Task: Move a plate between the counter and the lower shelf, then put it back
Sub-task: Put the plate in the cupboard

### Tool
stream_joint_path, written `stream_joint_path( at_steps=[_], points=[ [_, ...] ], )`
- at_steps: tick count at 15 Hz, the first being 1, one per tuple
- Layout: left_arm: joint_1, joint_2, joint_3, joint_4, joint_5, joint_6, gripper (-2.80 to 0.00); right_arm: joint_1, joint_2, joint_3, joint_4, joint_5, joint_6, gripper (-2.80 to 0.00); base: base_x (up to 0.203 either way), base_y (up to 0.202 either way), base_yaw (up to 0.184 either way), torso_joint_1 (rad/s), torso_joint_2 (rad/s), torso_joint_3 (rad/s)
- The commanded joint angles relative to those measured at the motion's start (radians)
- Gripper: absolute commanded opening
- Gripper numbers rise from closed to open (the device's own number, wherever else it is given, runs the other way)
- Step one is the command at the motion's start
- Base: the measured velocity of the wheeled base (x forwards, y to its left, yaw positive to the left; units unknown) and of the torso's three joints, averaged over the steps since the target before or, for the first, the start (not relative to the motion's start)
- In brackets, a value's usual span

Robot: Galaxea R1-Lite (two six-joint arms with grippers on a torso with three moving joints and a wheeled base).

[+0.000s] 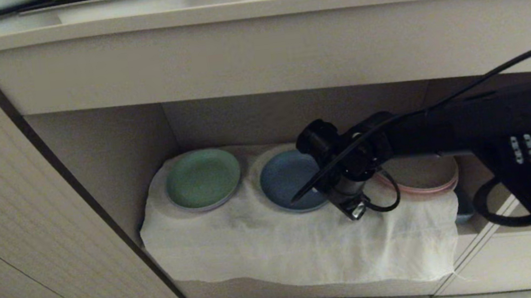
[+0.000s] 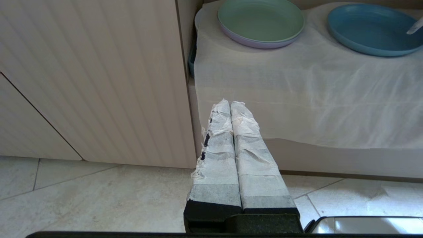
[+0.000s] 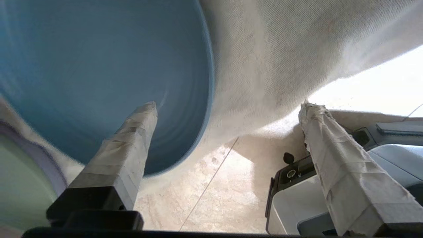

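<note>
The light blue plate lies flat on the white cloth of the lower shelf, in the middle spot. My right gripper reaches into the shelf at the plate's right rim, and it is open wide and holds nothing. One taped finger hangs over the plate's inside, while the other stands well off it. The counter runs above. Low in front of the cabinet, my left gripper is parked and shut.
A green plate sits left of the blue one, and a pinkish stack of plates sits to its right behind my arm. The ribbed cabinet door stands open on the left. Tiled floor lies below.
</note>
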Motion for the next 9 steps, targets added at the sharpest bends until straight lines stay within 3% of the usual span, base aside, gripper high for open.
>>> stream_joint_path(
  at_steps=[1, 9],
  points=[
    [0.0, 0.0, 0.0, 0.0, 0.0, 0.0, -2.8, 0.003, -0.021, 0.009, 0.004, 0.0, 0.008, 0.0, 0.0, 0.0, 0.0, 0.0, 0.0, 0.0],
    [0.0, 0.0, 0.0, 0.0, 0.0, 0.0, -2.8, 0.023, -0.076, 0.066, 0.052, 0.0, -0.013, 0.0, 0.0, 0.0, 0.0, 0.0, 0.0, 0.0]
  ],
)
